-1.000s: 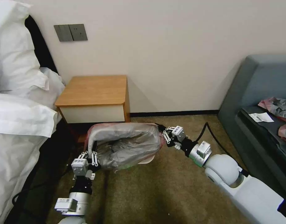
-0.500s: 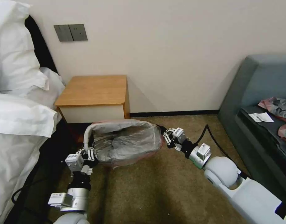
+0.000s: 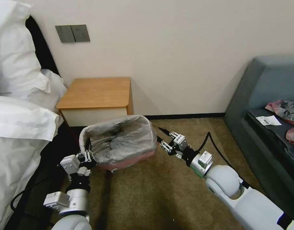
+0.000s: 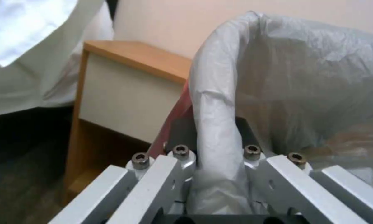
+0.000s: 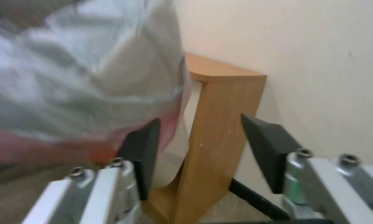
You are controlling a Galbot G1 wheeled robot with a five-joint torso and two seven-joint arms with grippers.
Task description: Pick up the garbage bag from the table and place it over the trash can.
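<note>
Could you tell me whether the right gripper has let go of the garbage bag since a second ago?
Yes: the right gripper is open, still right beside the garbage bag.

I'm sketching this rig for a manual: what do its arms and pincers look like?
Both arms are glossy white shells with rounded joints and silver wrist cuffs. Small white boxes with dark markings sit on the wrists. The left pincer and right pincer have silvery bolted linkages and black wedge-shaped pads. A black cable loops beside the right arm.

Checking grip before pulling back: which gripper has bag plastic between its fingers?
The left gripper: a fold of the garbage bag runs between its fingers. The right gripper is open, just beside the bag.
</note>
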